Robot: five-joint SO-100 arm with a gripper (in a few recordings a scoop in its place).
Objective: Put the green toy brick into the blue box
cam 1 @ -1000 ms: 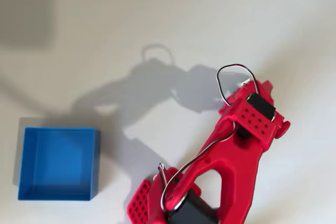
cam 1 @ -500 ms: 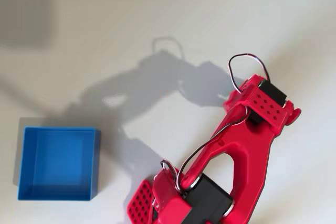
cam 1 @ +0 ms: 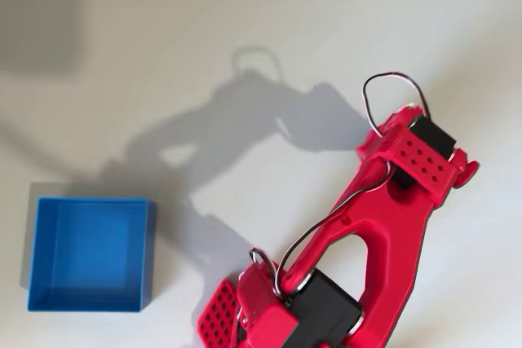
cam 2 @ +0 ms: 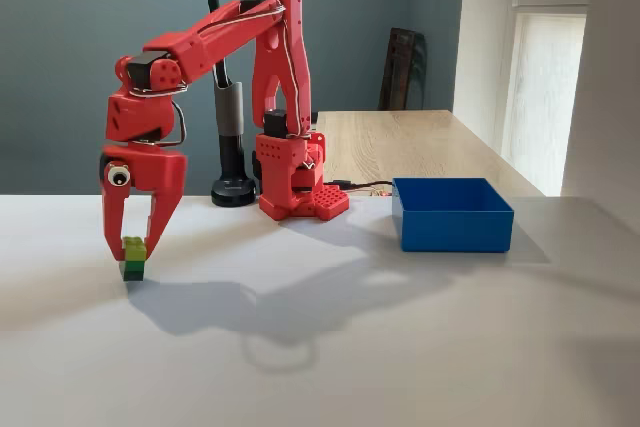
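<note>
The green toy brick [cam 2: 133, 257] stands on the white table at the left in the fixed view, lime studs up and darker green below. My red gripper [cam 2: 132, 246] points straight down over it, closed on the brick, with one finger on each side. The blue box [cam 2: 452, 226] sits far to the right of the brick, with nothing inside. Seen from overhead, the blue box [cam 1: 88, 254] lies at the lower left, and the arm's wrist block [cam 1: 420, 156] at the right covers the brick.
The arm's red base [cam 2: 295, 187] and a black pole on a round foot [cam 2: 233, 190] stand at the table's back. A wooden table [cam 2: 410, 142] lies behind. Bare white tabletop [cam 2: 330, 347] spreads between brick and box.
In the overhead view the arm's wrist end has swung to the right and slightly up, its shadow following. The blue box has not moved.
</note>
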